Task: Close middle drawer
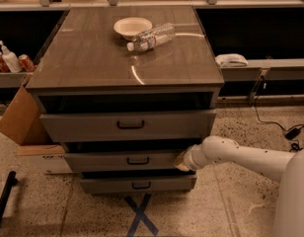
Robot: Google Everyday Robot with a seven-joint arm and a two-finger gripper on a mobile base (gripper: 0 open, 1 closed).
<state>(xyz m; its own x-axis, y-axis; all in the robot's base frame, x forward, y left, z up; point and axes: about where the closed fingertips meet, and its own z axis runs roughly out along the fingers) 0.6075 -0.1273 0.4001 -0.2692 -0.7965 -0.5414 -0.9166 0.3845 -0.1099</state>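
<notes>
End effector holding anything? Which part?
Cannot tell. The end effector is against the right end of the middle drawer front; no grasp shows.

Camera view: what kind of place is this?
Probably a robot test lab, not a home. A tape X marks the floor before a lone cabinet, a cardboard box and a cable lie about, and the gripper is at the middle drawer's right end.

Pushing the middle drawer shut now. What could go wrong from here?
The gripper sits at the right end of the middle drawer front, far from its handle: an off-centre push may skew and jam it. The top drawer juts out just above, so the arm could catch its lower edge. The water bottle lies on its side; a jolt might roll it.
</notes>
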